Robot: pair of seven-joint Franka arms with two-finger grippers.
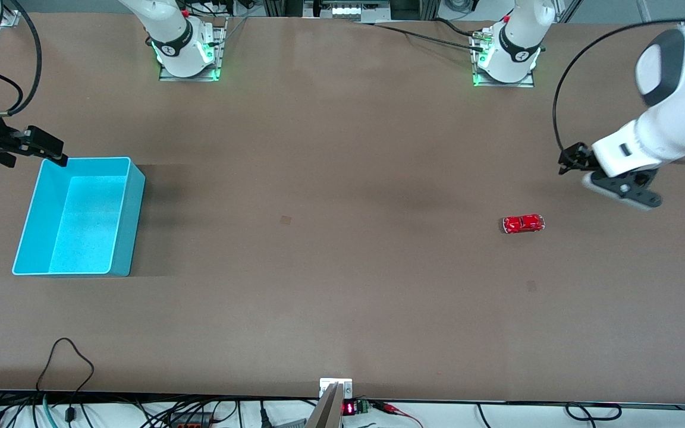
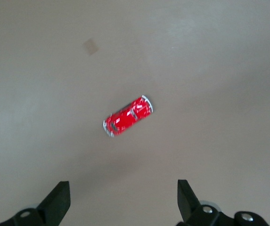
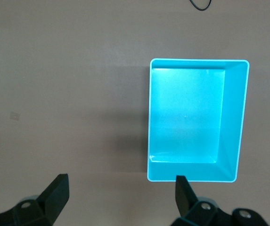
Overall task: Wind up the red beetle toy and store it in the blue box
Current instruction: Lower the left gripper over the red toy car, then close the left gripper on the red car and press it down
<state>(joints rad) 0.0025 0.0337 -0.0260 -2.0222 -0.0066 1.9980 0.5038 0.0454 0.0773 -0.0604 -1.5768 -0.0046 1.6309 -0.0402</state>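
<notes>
The red beetle toy [image 1: 523, 223] [image 2: 128, 116] rests on the brown table toward the left arm's end, a tiny glossy car lying by itself. My left gripper [image 1: 611, 183] [image 2: 123, 188] hovers above the table close beside it, open with nothing between its fingers. The blue box [image 1: 87, 220] [image 3: 186, 117] sits empty toward the right arm's end. My right gripper [image 1: 24, 148] [image 3: 121, 181] hangs over the table at the box's corner farthest from the front camera, also open and empty, one fingertip [image 3: 182, 188] overlapping the box's rim in the right wrist view.
The arm bases [image 1: 188, 53] [image 1: 506, 56] stand at the table's opposite ends. A black cable loop [image 1: 66, 356] lies on the table near the front edge. A small faint mark [image 1: 285, 220] shows mid-table.
</notes>
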